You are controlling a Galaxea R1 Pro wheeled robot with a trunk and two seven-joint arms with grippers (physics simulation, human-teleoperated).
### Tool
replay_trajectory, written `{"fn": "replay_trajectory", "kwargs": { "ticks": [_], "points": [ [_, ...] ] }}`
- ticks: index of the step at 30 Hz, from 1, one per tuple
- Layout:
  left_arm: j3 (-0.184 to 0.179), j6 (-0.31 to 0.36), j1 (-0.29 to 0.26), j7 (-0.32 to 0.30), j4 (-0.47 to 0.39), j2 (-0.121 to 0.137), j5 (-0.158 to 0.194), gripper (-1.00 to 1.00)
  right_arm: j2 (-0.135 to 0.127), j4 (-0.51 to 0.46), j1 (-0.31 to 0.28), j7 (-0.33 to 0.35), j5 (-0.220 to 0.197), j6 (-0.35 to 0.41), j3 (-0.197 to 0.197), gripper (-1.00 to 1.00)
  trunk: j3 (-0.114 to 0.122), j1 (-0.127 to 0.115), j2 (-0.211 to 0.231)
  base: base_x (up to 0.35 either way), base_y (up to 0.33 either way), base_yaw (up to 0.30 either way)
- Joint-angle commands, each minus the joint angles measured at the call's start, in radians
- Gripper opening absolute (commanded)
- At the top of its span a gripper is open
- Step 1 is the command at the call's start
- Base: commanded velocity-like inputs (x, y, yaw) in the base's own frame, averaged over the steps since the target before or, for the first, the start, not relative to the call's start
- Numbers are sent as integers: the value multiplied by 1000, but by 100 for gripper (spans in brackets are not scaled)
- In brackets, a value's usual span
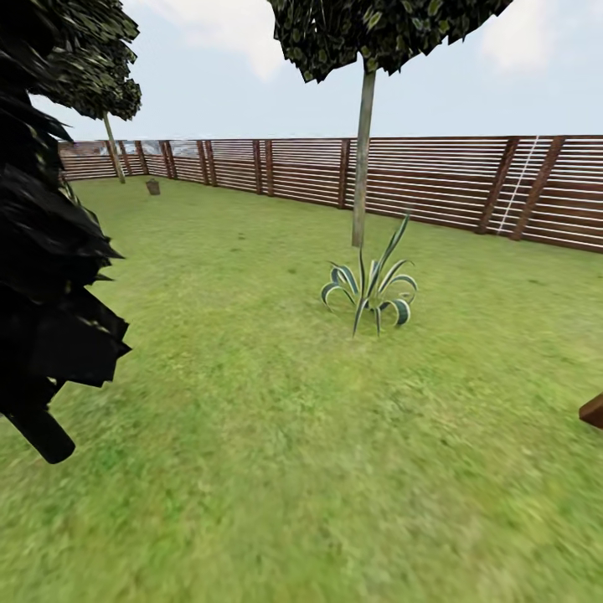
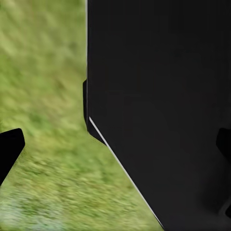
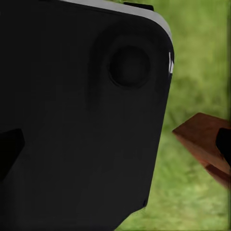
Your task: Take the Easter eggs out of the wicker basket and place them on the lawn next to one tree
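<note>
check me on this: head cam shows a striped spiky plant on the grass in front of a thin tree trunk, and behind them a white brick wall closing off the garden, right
Not quite. The striped spiky plant does stand on the lawn in front of the thin tree trunk, but what closes off the garden behind them is a brown fence of horizontal wooden slats, not a white brick wall. The head view shows it.

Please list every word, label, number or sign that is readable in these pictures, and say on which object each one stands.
None: no readable text in any view.
The brown horizontal-slat wooden fence, the mottled green grass lawn and the striped spiky green plant carry no lettering.
The small brown object by the far fence is too small to check for marks.
</note>
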Motion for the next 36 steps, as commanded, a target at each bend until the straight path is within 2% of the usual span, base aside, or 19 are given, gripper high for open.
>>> {"fn": "replay_trajectory", "kwargs": {
  "ticks": [1,36],
  "points": [
    [6,2,1,0,-3,0,1,100,0,1,-1,0,8,-3,1,100,-1,1,0,341,0,0],
    [6,2,1,0,-4,0,1,100,4,2,-1,-2,7,-4,0,100,-1,1,0,341,0,0]
  ]
}}
